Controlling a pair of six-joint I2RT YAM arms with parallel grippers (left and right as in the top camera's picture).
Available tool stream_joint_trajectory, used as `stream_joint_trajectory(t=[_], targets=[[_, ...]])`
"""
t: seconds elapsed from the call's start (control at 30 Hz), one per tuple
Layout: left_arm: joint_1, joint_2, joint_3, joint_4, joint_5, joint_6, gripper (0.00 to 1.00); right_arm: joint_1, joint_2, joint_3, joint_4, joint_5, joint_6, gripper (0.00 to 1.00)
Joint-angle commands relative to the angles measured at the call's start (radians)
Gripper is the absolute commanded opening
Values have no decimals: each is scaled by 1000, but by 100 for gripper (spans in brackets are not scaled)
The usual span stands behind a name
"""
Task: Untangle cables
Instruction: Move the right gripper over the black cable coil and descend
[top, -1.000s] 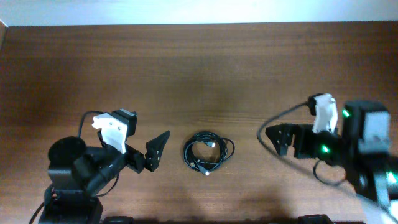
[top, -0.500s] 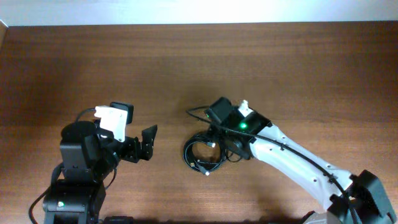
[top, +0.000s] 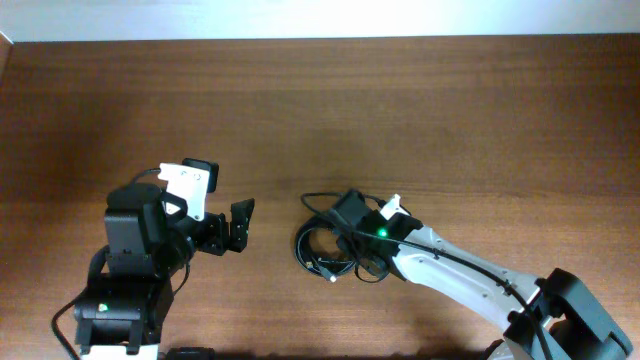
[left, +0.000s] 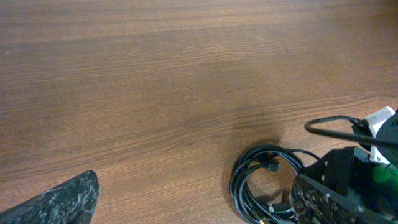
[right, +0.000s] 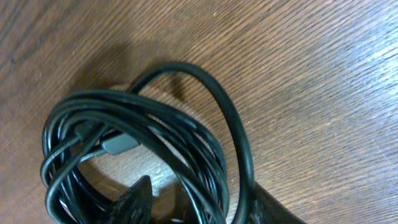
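Note:
The cables (top: 322, 248) lie as one tight black coil on the wooden table (top: 400, 110), also seen in the left wrist view (left: 258, 177). My right gripper (top: 364, 262) is down on the coil's right side. In the right wrist view the cables (right: 155, 134) fill the left and lower middle and my right gripper (right: 199, 200) straddles several strands. One finger (right: 134, 202) stands inside the coil and the other (right: 270, 210) outside, with bare table showing beside the strands. My left gripper (top: 240, 228) hovers open left of the coil, nothing between its fingers (left: 56, 199).
The right arm's own thicker black wire (top: 318, 200) loops up just above the coil, and shows in the left wrist view (left: 329, 123). The right arm's body (top: 450, 275) slants across the table's lower right. Both arm bases stand at the front edge.
The right arm swung in from the right and came down over the coil, its jaws narrowing around the strands. The left arm shifted slightly and stays open.

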Motion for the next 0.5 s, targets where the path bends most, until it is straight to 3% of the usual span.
stream_joint_trajectory(t=[0.0, 0.07, 0.13, 0.2, 0.27, 0.3, 0.33, 0.4, 0.47], targets=[[-2, 1, 8, 1, 9, 16, 99, 8, 5, -5, -8, 1, -3, 22], [-2, 1, 8, 1, 9, 16, 99, 8, 9, -11, -11, 1, -8, 4], [-2, 1, 8, 2, 9, 15, 99, 8, 9, -8, 13, -2, -131, 4], [-2, 1, 8, 2, 9, 16, 99, 8, 2, 52, 3, -31, -395, 4], [-2, 1, 8, -6, 9, 16, 95, 8, -11, 240, -150, -47, -751, 4], [-2, 1, 8, -16, 21, 16, 75, 7, -11, 327, -248, -40, -853, 4], [-2, 1, 8, -29, 35, 16, 46, 7, -11, 394, -331, -9, -884, 4], [-2, 1, 8, -40, 35, 16, 24, 6, -11, 563, -522, 151, -898, 4], [-2, 1, 8, -43, 35, 16, 19, -1, -12, 610, -570, 219, -897, 4]])
